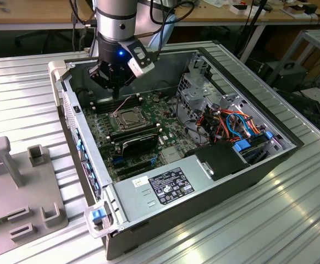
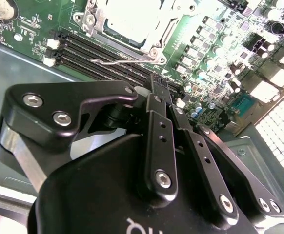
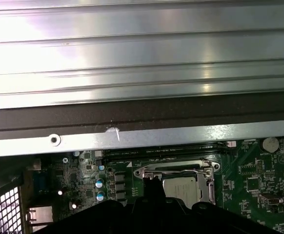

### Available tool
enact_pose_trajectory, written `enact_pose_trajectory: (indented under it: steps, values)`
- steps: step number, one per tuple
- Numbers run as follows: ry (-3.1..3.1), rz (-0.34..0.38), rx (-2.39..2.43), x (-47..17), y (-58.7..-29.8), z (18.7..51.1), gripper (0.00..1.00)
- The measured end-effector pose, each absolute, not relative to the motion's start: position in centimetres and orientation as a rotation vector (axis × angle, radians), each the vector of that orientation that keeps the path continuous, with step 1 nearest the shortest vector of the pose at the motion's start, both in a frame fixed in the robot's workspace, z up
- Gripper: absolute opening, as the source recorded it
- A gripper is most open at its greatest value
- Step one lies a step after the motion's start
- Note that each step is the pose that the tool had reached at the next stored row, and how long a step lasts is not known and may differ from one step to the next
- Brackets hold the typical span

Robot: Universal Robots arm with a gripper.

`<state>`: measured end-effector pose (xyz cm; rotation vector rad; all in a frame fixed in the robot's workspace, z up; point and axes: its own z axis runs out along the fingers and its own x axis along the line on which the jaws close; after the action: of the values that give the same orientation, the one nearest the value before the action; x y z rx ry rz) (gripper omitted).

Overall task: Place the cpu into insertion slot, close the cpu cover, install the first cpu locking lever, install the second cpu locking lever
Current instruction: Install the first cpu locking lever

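Here the hand (image 2: 157, 85) is seen closed with nothing gripped, hovering above the memory slots (image 2: 98, 58) beside the cpu (image 1: 128, 117), which is seated under the lowered cpu cover (image 1: 117, 123).

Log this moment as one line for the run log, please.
gripper: shut, empty, above memory slots beside socket | cpu: seated in insertion slot | cpu cover: closed over cpu | locking lever: one still raised

Silver-grey cpu (image 1: 128, 116), green motherboard (image 1: 165, 137)
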<state>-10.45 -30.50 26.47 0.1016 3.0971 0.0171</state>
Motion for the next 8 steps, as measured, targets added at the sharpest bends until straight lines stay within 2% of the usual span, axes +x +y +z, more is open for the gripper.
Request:
enact_pose_trajectory:
  steps: [8]
  values:
    - [3.099,0.019,0.022,-10.45,-30.49,26.46,0.11]
